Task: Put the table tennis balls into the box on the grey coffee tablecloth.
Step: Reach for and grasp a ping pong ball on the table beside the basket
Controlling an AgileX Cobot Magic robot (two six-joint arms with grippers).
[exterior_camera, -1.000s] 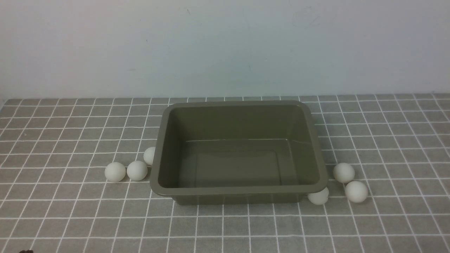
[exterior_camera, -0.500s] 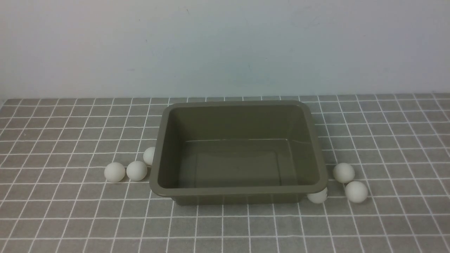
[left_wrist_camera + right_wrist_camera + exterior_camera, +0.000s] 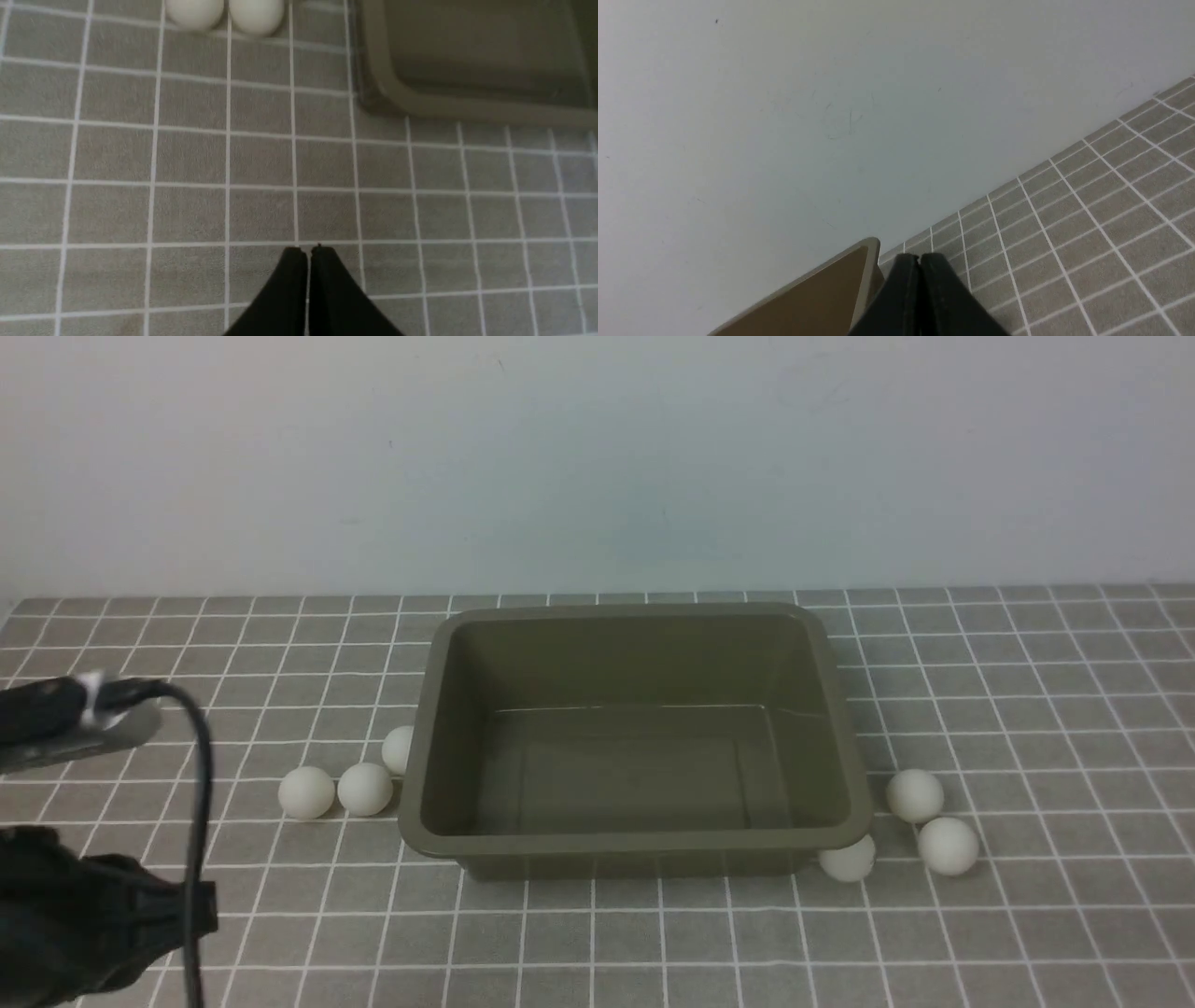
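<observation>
ok, box sits mid grey coffee tablecloth, which covers the counter up to the pale wall. long side faces the robot

all six table tennis balls lie on the cloth outside the box:
- left side: outer left ball and the one next to it side by side, can't tell if touching. third left ball is tucked against the box's left wall, partly hidden by the rim
- right side: far right ball and near right ball just beside each other, clear of the box. corner ball sits under the rim at the front-right corner, partly hidden

left arm shows dark and blurred at the lower left of the front view, black cable looping over it. left jaws pressed together, holding nothing, above bare cloth on the robot's side of the box's front-left corner, apart from the two side-by-side balls

right jaws pressed together too, nothing between them. that arm is outside the front view; its wrist view takes in mostly wall, one box corner and some cloth
</observation>
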